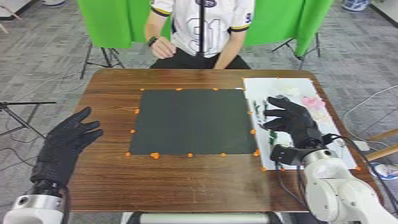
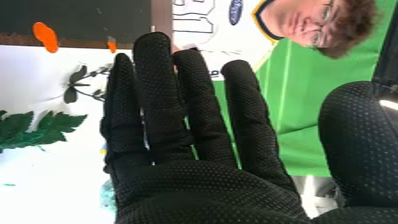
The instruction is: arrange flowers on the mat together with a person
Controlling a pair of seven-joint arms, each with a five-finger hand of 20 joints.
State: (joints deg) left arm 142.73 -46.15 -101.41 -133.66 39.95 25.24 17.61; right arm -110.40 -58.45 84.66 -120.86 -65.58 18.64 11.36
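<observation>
Flowers (image 1: 313, 102) on white sheet (image 1: 262, 86), right of dark mat (image 1: 191, 122) | right hand (image 1: 291, 118) above sheet, fingers extended; left hand (image 1: 64, 145) open | step: likely waiting | next: stay still

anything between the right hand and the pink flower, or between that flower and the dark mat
Nothing visible separates the right hand from the pink flower. Toward the dark mat, the hand's own fingers are partly in the way, over the white sheet, where green leaves also lie.
</observation>
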